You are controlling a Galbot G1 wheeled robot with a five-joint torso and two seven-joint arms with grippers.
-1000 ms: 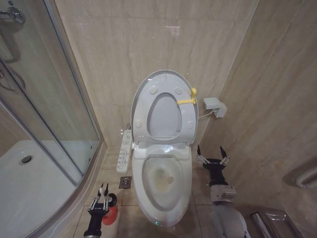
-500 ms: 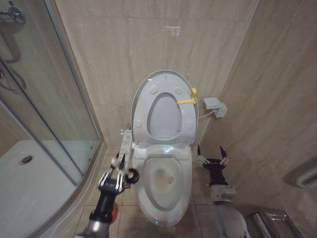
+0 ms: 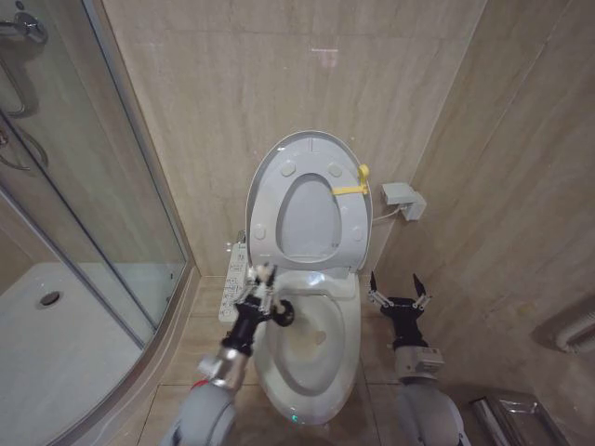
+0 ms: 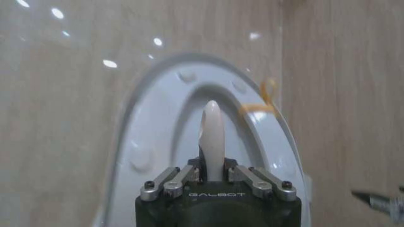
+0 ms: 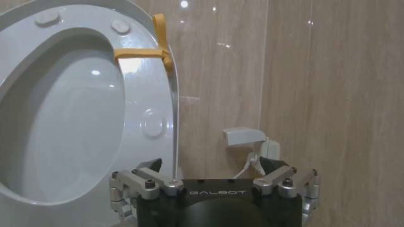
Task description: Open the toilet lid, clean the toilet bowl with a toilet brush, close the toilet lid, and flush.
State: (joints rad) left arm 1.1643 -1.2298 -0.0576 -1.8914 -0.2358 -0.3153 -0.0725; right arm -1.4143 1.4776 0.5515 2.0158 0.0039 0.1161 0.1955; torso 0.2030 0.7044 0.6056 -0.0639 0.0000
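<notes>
The toilet lid (image 3: 310,219) stands raised against the wall, with the seat ring (image 3: 268,204) and its yellow strap (image 3: 349,189) folded up against it. Below lies the toilet bowl (image 3: 321,367), white with a yellowish stain inside. My left gripper (image 3: 263,282) hangs over the bowl's left rim, shut on the toilet brush. The brush's dark head (image 3: 282,314) hangs just inside that rim. In the left wrist view the white handle (image 4: 211,130) sticks out past the shut gripper (image 4: 213,169) toward the lid. My right gripper (image 3: 398,288) waits open to the right of the bowl, holding nothing (image 5: 216,172).
A long white control panel (image 3: 231,283) runs along the toilet's left side, close behind the left gripper. A glass shower enclosure (image 3: 84,232) closes off the left. A white wall box (image 3: 400,197) with a cable sits right of the lid. A tiled wall stands close on the right.
My left arm has risen from the floor at the toilet's left and swung right and forward to the bowl's left rim, carrying the brush. The right arm has not moved.
</notes>
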